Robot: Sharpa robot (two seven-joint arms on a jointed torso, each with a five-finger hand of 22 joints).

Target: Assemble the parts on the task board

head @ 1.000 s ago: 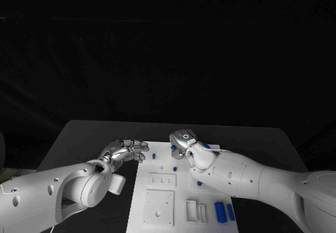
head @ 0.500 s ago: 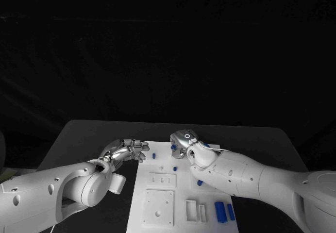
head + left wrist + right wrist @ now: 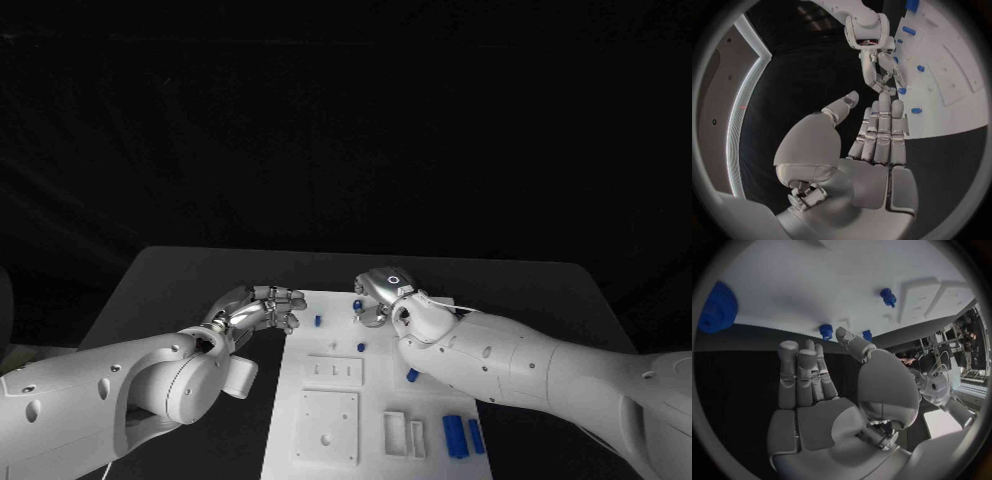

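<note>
The white task board [image 3: 329,372] lies in the middle of the table. Blue parts stand on it: a small peg [image 3: 316,322] by my left hand, another peg [image 3: 361,347], one [image 3: 411,377] by my right forearm, and two long pieces [image 3: 456,437] at the near right. My left hand [image 3: 261,308] hovers at the board's far left edge with its fingers [image 3: 882,135] stretched out and its palm bare. My right hand [image 3: 379,293] hangs over the board's far edge, fingers [image 3: 804,375] straight and apart, holding nothing. Its fingertips point at a blue part [image 3: 902,91] just below them.
A blue toothed wheel [image 3: 717,307] lies on the board away from my right hand's fingers. A blue peg [image 3: 888,296] stands near raised white blocks. Black table [image 3: 188,275] surrounds the board on all sides.
My right hand has opened slightly over the board's far edge. My left hand has stayed where it was.
</note>
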